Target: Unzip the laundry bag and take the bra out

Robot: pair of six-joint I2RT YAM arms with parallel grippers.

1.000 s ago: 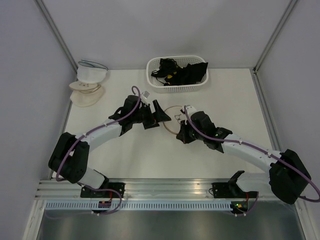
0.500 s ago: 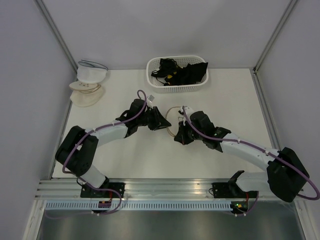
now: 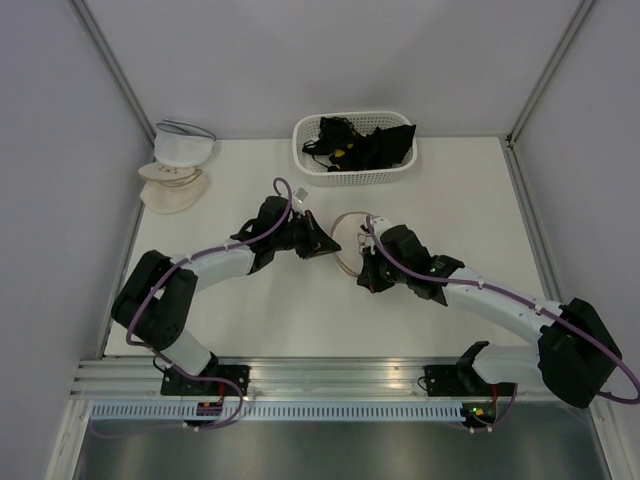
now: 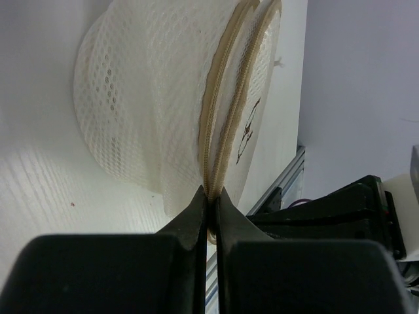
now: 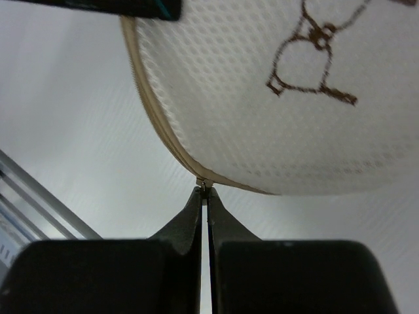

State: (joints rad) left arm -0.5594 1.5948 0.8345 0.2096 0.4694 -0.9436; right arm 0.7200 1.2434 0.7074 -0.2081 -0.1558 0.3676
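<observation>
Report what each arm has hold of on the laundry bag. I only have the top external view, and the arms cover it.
Observer: The left jaws are shut on the laundry bag, pinching its beige zipper rim.
Operator: Give me the right side.
Observer: The right jaws are shut on the small metal zip pull, at the lowest point of the rim in the right wrist view.
Operator: Check whether the bra is out.
Observer: No bra shows in either wrist view, only white mesh and a brown stitched motif on the bag's flat face.
</observation>
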